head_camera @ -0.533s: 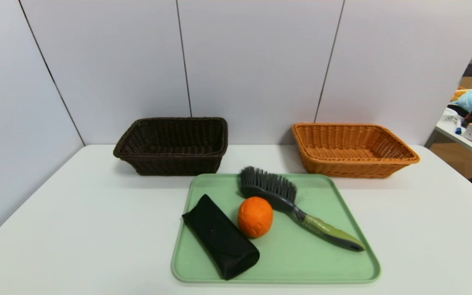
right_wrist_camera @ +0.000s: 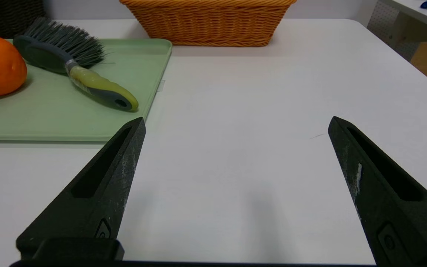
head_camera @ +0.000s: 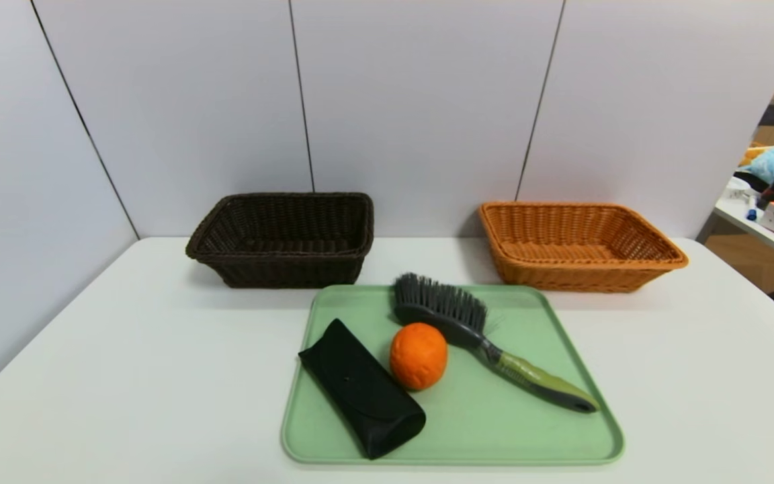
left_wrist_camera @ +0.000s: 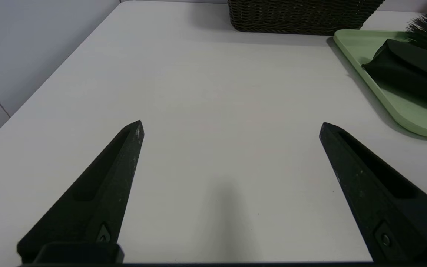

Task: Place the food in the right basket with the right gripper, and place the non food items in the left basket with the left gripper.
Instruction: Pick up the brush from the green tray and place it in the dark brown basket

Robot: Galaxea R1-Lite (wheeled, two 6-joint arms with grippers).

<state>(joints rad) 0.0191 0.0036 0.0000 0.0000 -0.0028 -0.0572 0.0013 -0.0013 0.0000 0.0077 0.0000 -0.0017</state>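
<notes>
The orange (head_camera: 418, 355) looks firm, round and liable to roll, so the wide-open right gripper (right_wrist_camera: 235, 126) should span its middle; the brush (head_camera: 488, 339) suits the equally wide left gripper (left_wrist_camera: 232, 128) at its stiff handle.

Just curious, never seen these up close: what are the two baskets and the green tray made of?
Dark brown basket and orange-tan basket: woven strands, wicker or a plastic imitation, going by the even ribbed weave. Green tray: probably moulded plastic, with a smooth matte surface and rounded rim.

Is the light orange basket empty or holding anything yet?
Empty: the light orange basket shows only bare weave inside; the orange sits on the tray.
</notes>
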